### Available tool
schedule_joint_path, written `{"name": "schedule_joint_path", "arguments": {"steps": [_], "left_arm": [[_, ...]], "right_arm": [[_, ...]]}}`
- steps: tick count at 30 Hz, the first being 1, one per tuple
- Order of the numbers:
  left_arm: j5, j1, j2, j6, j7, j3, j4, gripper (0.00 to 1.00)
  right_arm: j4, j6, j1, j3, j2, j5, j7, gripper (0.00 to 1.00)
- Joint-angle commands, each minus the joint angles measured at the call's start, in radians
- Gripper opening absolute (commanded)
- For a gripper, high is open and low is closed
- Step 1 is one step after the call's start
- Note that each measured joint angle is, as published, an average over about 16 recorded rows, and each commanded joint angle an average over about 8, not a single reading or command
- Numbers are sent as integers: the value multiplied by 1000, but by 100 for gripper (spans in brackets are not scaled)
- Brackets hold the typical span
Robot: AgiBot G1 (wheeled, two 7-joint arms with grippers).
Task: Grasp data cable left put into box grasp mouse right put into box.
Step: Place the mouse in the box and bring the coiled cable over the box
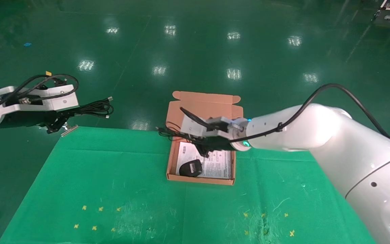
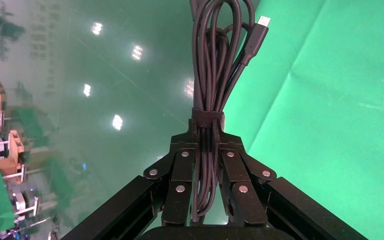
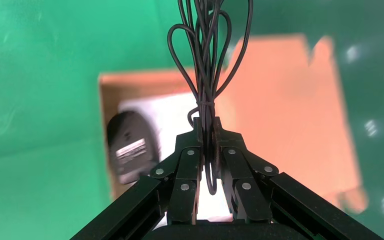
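Observation:
The data cable (image 1: 93, 109), a strapped bundle of black loops with metal plugs (image 2: 212, 75), sticks out of my left gripper (image 1: 67, 117), which is shut on it (image 2: 207, 130) in the air just beyond the table's far left corner. The salmon box (image 1: 171, 159) lies open at the table's middle, lid (image 1: 203, 105) folded back. The black mouse (image 1: 190, 168) rests label-up in its near left corner (image 3: 130, 147). My right gripper (image 1: 186, 136) hovers over the box's far part, shut on the mouse's thin coiled cord (image 3: 207, 60), with the jaws (image 3: 206, 125) pinching it.
A green cloth covers the table (image 1: 113, 176); its far edge runs just behind the box's hinge. A small metal strip (image 1: 69, 130) lies at the far left corner. Yellow marks (image 1: 93, 217) dot the near cloth. Glossy green floor lies beyond.

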Motion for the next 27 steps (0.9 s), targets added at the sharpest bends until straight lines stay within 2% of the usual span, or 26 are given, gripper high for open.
{"name": "schedule_joint_path", "arguments": {"steps": [1, 6, 7, 17, 27], "left_arm": [[0, 0, 0, 0, 0, 0, 0, 0], [0, 2, 3, 0, 2, 1, -1, 0], [-2, 4, 5, -2, 3, 2, -1, 0], [-49, 47, 85, -57, 53, 19, 52, 0], [-108, 105, 247, -181, 194, 51, 215, 0]], "right_arm": [[-29, 3, -2, -27, -2, 8, 32, 29], [-36, 15, -7, -66, 8, 23, 53, 91], [-32, 16, -9, -70, 11, 26, 55, 100], [3, 23, -7, -89, 40, 34, 80, 100], [29, -1, 19, -79, 134, 38, 77, 100]]}}
